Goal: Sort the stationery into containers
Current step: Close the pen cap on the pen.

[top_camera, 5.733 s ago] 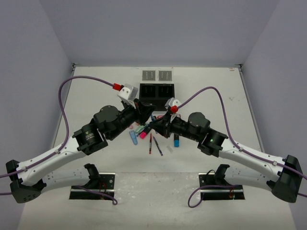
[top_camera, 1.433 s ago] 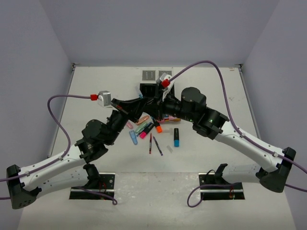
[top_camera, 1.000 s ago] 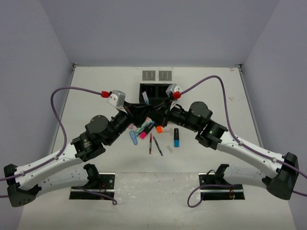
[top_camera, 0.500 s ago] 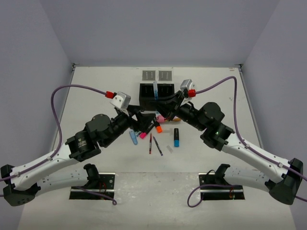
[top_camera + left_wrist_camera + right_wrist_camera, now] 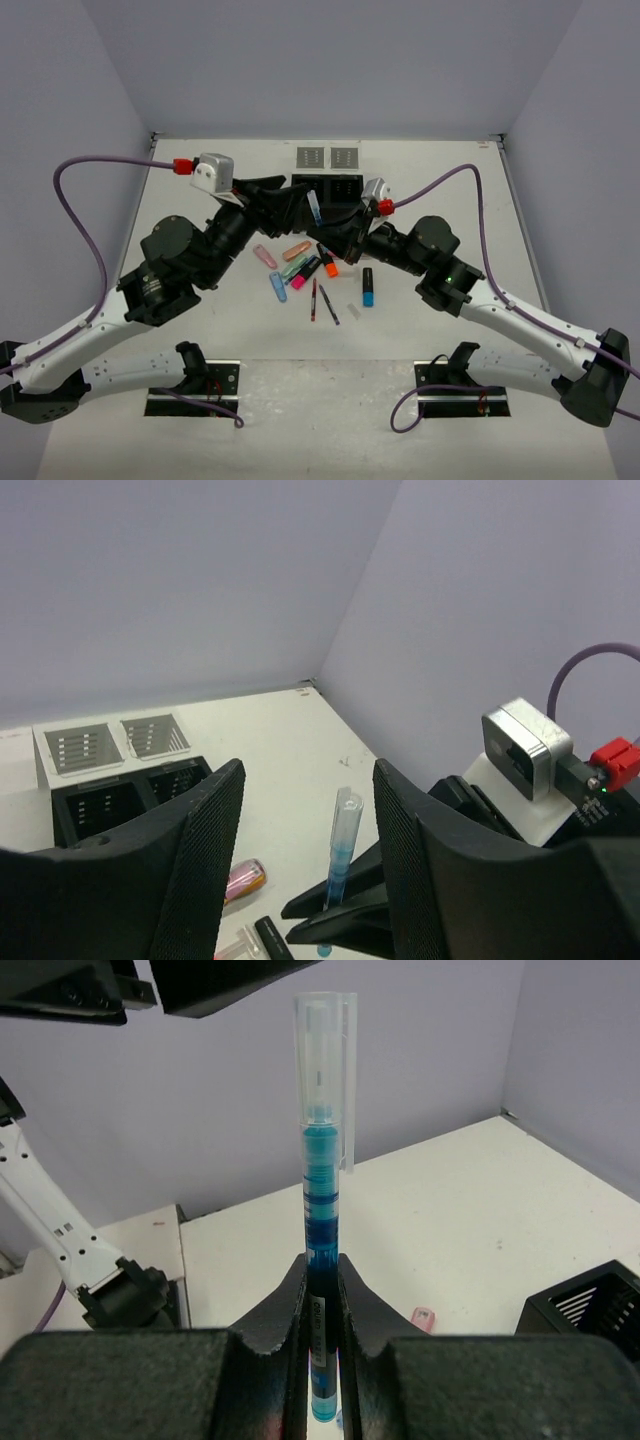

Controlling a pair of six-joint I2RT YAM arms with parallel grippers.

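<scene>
Right claw (image 5: 322, 1268) pinches the blue pen (image 5: 322, 1160); left claw (image 5: 308, 772) spread wide, empty

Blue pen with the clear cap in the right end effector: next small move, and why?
Probably close the left end effector around the blue clear-capped pen, then open the right one to hand it over. The pen is clamped by its lower end, held raised close to the open left jaws, not yet in their grip.

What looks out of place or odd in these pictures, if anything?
One thing: the blue pen stands upright in the air, shut in the right jaws, facing the open left jaws rather than the black box. The other stationery lies loose on the table, which seems normal mid-sort.
</scene>
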